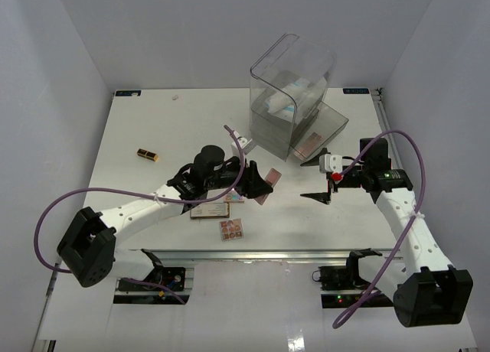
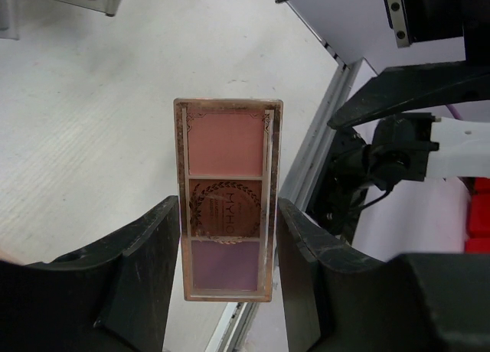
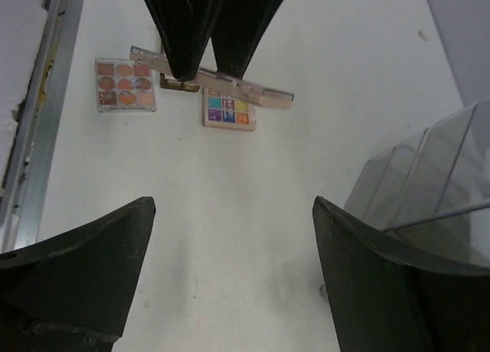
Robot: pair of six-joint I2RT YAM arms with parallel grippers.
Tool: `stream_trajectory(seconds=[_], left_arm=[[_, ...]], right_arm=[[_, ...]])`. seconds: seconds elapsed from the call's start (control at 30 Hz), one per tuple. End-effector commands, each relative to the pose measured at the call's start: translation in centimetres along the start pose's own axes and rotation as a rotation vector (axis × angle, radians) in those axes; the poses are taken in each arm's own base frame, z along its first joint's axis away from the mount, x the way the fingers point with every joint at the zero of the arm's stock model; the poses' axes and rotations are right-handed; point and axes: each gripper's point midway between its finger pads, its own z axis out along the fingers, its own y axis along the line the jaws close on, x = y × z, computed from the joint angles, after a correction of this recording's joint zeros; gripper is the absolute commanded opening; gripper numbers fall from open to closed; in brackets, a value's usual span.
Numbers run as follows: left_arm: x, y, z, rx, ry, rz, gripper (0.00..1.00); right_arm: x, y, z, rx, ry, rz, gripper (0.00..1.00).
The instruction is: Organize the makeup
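My left gripper (image 1: 259, 182) is shut on a slim three-pan palette (image 2: 227, 191) with pink, brown and purple pans, and holds it above the table. In the right wrist view the palette (image 3: 218, 80) shows edge-on between the left fingers (image 3: 184, 30). My right gripper (image 1: 317, 179) is open and empty, facing the left one across a gap. Two palettes lie flat near the front edge: a multicoloured one (image 3: 228, 111) and a nine-pan orange one (image 3: 126, 84). A black-gold tube (image 1: 148, 154) lies at the far left. White-and-blue packets (image 1: 287, 99) sit inside the clear box.
The tall clear plastic drawer box (image 1: 295, 84) stands at the back right with a low drawer (image 1: 325, 130) pulled out toward my right gripper; its wall shows in the right wrist view (image 3: 436, 191). The table's front rail (image 1: 253, 252) runs just below the palettes.
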Motion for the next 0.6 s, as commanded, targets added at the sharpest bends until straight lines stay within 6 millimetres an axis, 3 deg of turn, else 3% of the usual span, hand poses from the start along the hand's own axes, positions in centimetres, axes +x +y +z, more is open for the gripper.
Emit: stream_trajectory(seconds=[0.0, 0.3, 0.57], left_arm=[[0.0, -2.4, 0.0, 0.120, 0.017, 0.015, 0.00], [1.6, -2.2, 0.3, 0.136, 0.106, 0.016, 0.01], [1.2, -3.7, 0.6, 0.225, 0.166, 0.029, 0.01]], right_arm=[[-3.1, -0.3, -0.1, -0.050, -0.013, -0.281, 0.90], [-2.7, 0.5, -0.3, -0.114, 0.085, -0.433, 0.98], [-1.9, 1.6, 1.9, -0.254, 0.188, -0.528, 0.73]])
